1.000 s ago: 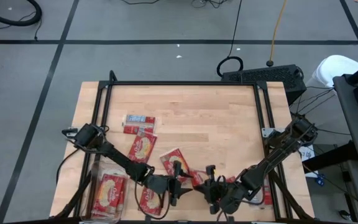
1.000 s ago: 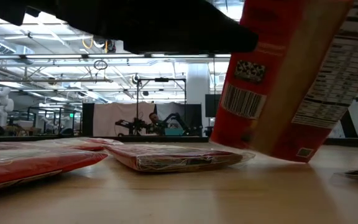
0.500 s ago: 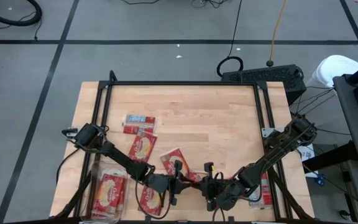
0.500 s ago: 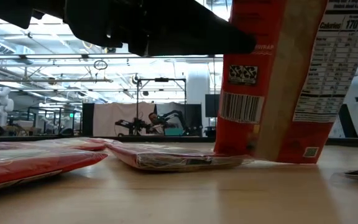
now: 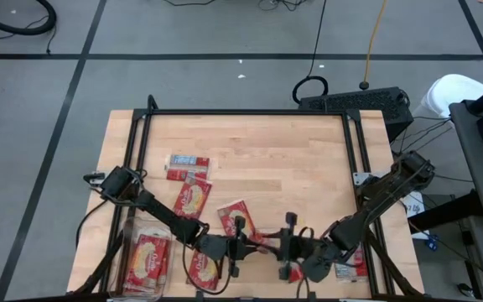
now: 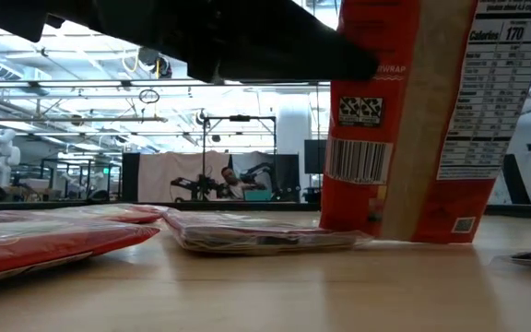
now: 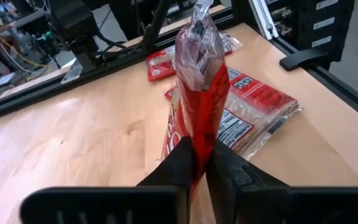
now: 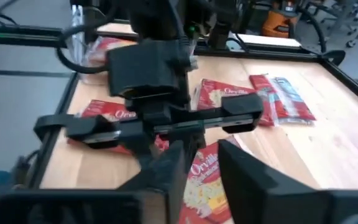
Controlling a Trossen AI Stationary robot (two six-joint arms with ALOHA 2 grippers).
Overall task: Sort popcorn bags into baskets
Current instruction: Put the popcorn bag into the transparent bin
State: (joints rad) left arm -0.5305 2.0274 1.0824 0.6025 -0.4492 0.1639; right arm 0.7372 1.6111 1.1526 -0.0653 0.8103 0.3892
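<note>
Left tool is clenched on the upright popcorn bag at the near edge of the surface; a second ago its fingers stood wide apart, so it has just taken hold; right tool, facing it across the same packet, was shut a moment ago and now its fingers stand apart, let go; the bag, tilted before, now stands on its lower edge between them; I judge this a handover, left arm now free to carry it; clear basket with packets inside sits at the near left corner, close by the left arm; a flat bag lies just behind the held one; others lie toward mid-surface, so lifting first seems wise; the far half of the wood is open for swinging round
</note>
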